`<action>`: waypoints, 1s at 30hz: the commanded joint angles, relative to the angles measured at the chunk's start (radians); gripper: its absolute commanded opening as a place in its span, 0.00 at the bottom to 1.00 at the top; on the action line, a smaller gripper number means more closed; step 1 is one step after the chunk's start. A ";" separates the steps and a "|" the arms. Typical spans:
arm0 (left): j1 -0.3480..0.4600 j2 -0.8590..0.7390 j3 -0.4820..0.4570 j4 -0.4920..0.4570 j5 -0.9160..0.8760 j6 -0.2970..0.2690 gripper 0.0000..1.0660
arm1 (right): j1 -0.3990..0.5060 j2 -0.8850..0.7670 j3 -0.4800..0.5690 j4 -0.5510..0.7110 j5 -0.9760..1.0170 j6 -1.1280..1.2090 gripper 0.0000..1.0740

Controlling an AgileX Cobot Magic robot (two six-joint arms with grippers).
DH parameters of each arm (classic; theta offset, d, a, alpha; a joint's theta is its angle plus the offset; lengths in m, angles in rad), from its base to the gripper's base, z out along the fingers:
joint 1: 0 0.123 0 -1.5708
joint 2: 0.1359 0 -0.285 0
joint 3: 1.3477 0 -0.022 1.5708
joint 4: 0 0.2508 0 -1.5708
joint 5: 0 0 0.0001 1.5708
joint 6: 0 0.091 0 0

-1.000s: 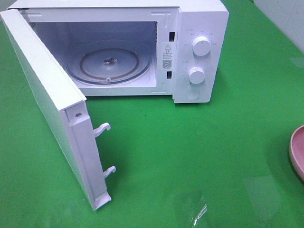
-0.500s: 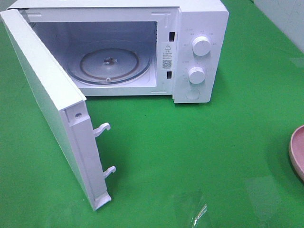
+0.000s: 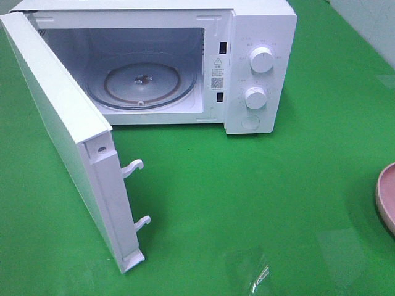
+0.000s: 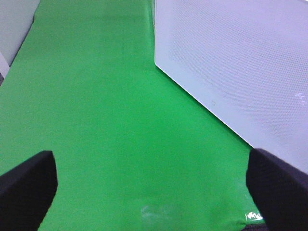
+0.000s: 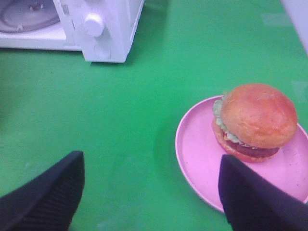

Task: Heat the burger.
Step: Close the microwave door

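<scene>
The burger, golden-brown bun over green lettuce, sits on a pink plate in the right wrist view; my right gripper hovers open short of the plate, nothing between its dark fingers. In the exterior high view only the plate's rim shows at the right edge and the burger is out of frame. The white microwave stands with its door swung wide open and its glass turntable bare. My left gripper is open over green cloth, beside the door's outer face.
Green cloth covers the table. Two latch hooks stick out from the door's edge. The microwave has two round knobs on its right panel. A glare patch lies near the front edge.
</scene>
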 commanded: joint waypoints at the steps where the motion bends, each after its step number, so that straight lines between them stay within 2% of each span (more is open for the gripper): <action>1: 0.000 -0.015 -0.001 0.003 -0.017 0.004 0.94 | -0.062 -0.049 0.030 0.012 -0.058 -0.021 0.69; 30: 0.000 -0.015 -0.001 0.003 -0.017 0.004 0.94 | -0.064 -0.049 0.041 0.020 -0.079 -0.019 0.68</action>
